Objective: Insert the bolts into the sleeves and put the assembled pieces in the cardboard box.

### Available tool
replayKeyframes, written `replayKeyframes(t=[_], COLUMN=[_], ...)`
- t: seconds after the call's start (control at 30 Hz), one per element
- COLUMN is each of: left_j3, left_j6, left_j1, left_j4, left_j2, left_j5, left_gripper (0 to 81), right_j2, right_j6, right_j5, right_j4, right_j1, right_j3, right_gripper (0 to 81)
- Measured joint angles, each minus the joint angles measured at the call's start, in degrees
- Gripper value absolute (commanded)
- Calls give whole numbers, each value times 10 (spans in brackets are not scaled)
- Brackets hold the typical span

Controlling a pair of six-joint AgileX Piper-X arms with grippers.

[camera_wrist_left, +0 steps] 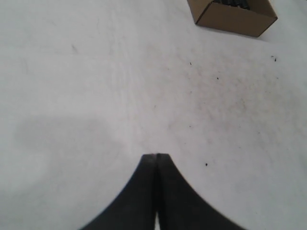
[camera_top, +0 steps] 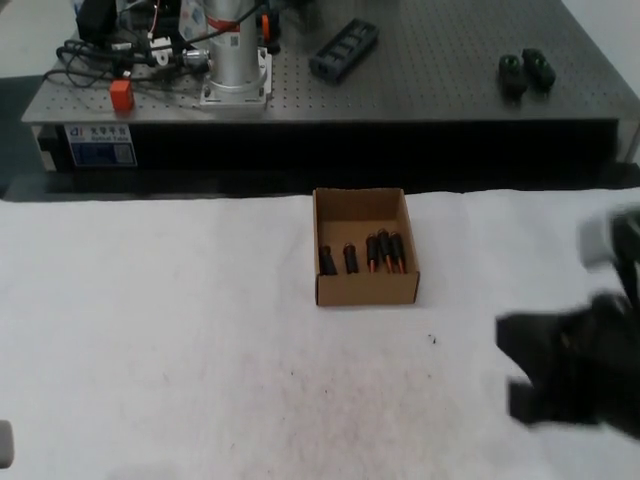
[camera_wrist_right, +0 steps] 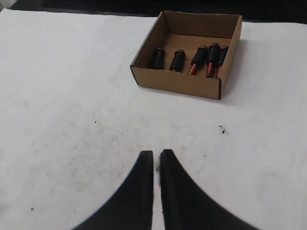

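The desk (camera_top: 150, 360), covered in white cloth, fills the near ground and is cut off at its near, left and right edges. Beyond its far edge stands a perforated metal platform (camera_top: 440, 90), cropped at the top. It carries a metal column (camera_top: 235, 60), a tangle of cables (camera_top: 95, 50), a black tray (camera_top: 343, 48), an orange block (camera_top: 121, 95) and two small black parts (camera_top: 525, 72) too small to identify. At the desk's right edge a dark arm (camera_top: 575, 375) is blurred and partly cut off, so its outline cannot be made out.

The cardboard box (camera_top: 366, 288) sits open-topped near the middle of the far edge, well apart from both hands. The right hand (camera_wrist_right: 156, 154) hovers over bare cloth on the near side of the box. Its fingers stand almost together, with only a thin slit between them, and grip nothing. The left hand (camera_wrist_left: 156, 157) is farther from the box, which its wrist view shows only in part. Its fingertips are pressed together and it is empty.

Five assembled pieces (camera_wrist_right: 211, 56) lie side by side against the box's near wall. The three nearer the desk's right edge are bunched together and show copper-red shafts under black sleeves. The other two lie a little apart and look mostly black. A few dark specks (camera_wrist_right: 223, 128) dot the cloth in front of the box.
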Motion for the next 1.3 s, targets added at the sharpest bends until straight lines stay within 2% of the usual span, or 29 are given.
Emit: replayKeyframes(t=[0.03,0.1,0.4,0.8,1.3], left_j3=[0,0,0,5,115], left_j6=[0,0,0,0,0], left_j1=[0,0,0,0,0], left_j4=[0,0,0,-8,-40], left_j2=[0,0,0,0,0], left_j5=[2,2,2,2,7], left_gripper=[7,7,7,7,7], right_j2=[-64,-121,-257,-268,-268], right_j6=[0,0,0,0,0], right_j5=[0,-2,-2,-2,-2], right_j4=[3,4,4,4,72], right_j1=[0,0,0,0,0], right_j3=[34,65,142,202,227], right_gripper=[42,42,42,42,42])
